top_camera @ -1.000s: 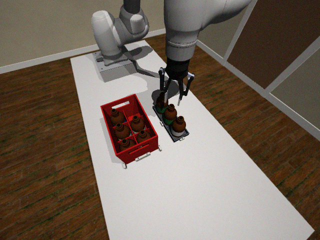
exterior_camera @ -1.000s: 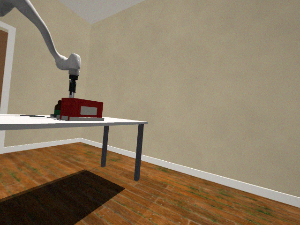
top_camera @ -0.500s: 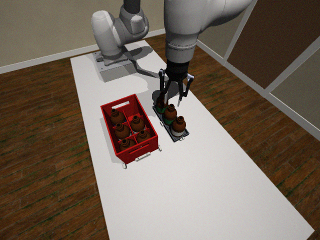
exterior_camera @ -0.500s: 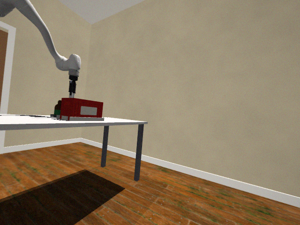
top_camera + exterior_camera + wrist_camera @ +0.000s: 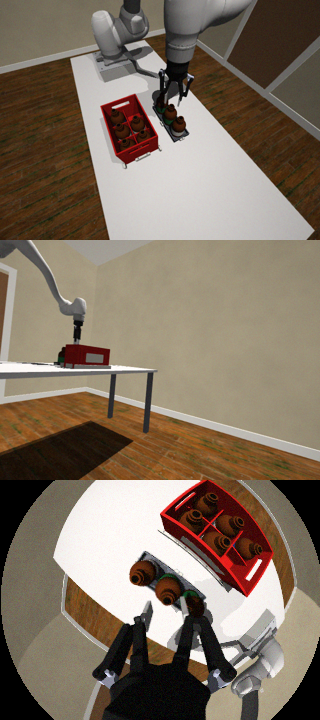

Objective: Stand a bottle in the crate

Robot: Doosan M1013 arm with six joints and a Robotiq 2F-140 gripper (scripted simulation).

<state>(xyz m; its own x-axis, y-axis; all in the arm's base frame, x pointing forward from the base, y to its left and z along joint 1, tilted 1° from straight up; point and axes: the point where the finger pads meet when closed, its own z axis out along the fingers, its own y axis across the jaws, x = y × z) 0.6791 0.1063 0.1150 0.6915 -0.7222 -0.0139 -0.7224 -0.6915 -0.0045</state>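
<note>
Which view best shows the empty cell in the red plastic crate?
The top view: the red plastic crate shows five bottles and one empty back corner cell. The wrist view shows it smaller; the exterior view shows only the crate's side.
</note>
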